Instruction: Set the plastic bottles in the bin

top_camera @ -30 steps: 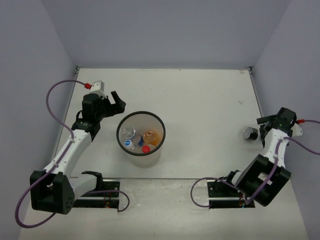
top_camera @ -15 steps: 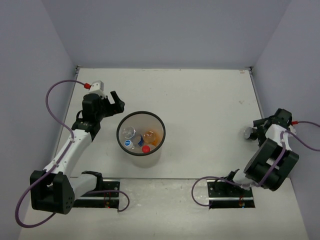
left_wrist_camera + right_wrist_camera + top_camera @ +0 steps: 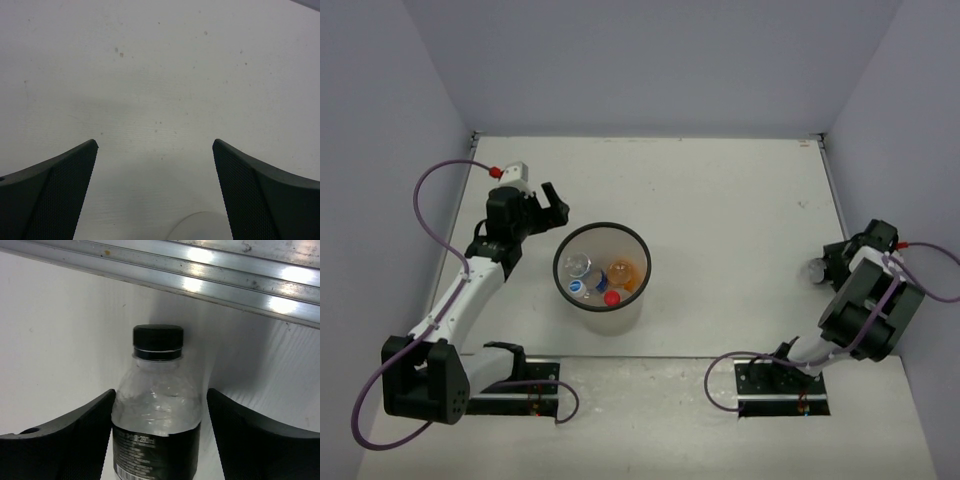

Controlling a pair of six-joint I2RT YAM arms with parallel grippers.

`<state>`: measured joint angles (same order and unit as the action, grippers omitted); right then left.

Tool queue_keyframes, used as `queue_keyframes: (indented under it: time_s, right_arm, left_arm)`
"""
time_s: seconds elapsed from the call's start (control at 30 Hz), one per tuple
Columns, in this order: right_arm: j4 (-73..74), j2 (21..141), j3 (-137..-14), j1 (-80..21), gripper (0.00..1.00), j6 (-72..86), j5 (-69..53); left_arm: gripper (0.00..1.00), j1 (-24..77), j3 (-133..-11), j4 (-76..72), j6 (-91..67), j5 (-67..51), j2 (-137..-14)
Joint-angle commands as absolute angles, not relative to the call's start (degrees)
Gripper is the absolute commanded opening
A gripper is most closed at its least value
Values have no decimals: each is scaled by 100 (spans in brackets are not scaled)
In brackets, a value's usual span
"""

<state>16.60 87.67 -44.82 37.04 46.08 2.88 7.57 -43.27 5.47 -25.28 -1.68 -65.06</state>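
Pale tabletop [image 3: 720,200] between lilac walls is being viewed from above, with the bin [image 3: 602,224] standing left of centre and several plastic bottles [image 3: 603,280] already lying inside. At upper left, the left claw [image 3: 556,204] is being held spread wide over bare surface, gripping nothing. At the right edge, the black-labelled bottle [image 3: 156,415] is being bracketed by the right claw [image 3: 161,391], its fingers spread either side, not yet pinching. Pressure is best being applied squarely across the label, lest the bottle slip out.
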Motion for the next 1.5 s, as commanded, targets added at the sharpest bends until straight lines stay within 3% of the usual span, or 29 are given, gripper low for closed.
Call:
queue_keyframes:
  time_s: [0.0, 0.07, 0.17, 0.27, 0.53, 0.93, 1.2, 1.33, 1.47]
  right_arm:
    - [1536, 8893, -4335, 3671, 72, 4465, 41]
    - [1592, 8748, -4353, 3641, 60, 4395, 98]
    - [1624, 8304, -4360, 3602, 21, 4312, 30]
    - [1737, 7946, -4478, 3488, 13, 4162, -203]
    - [2142, 6459, -5050, 2783, 12, 3655, -613]
    - [1832, 4888, -6769, -380, 10, 3462, -1540]
    - [1823, 5917, -8066, -3048, 13, 2705, -341]
    - [2054, 7116, -8953, -4533, 15, 2203, 204]
    - [2399, 8034, -9603, -5386, 17, 2098, 1086]
  left_arm:
    - [100, 747, -4344, 478, -2392, -60, -6512]
    - [100, 747, -4357, 501, -2399, -53, -6498]
    - [100, 747, -4342, 510, -2400, -35, -6451]
    - [100, 747, -4334, 510, -2416, -34, -6442]
    - [100, 747, -4342, 506, -2470, -26, -6434]
    - [100, 743, -4359, 480, -2452, 122, -6381]
    - [100, 747, -4357, 521, -2458, 126, -6381]
    - [100, 742, -4301, 499, -2452, 169, -6337]
    - [100, 738, -4321, 576, -2452, 358, -6387]
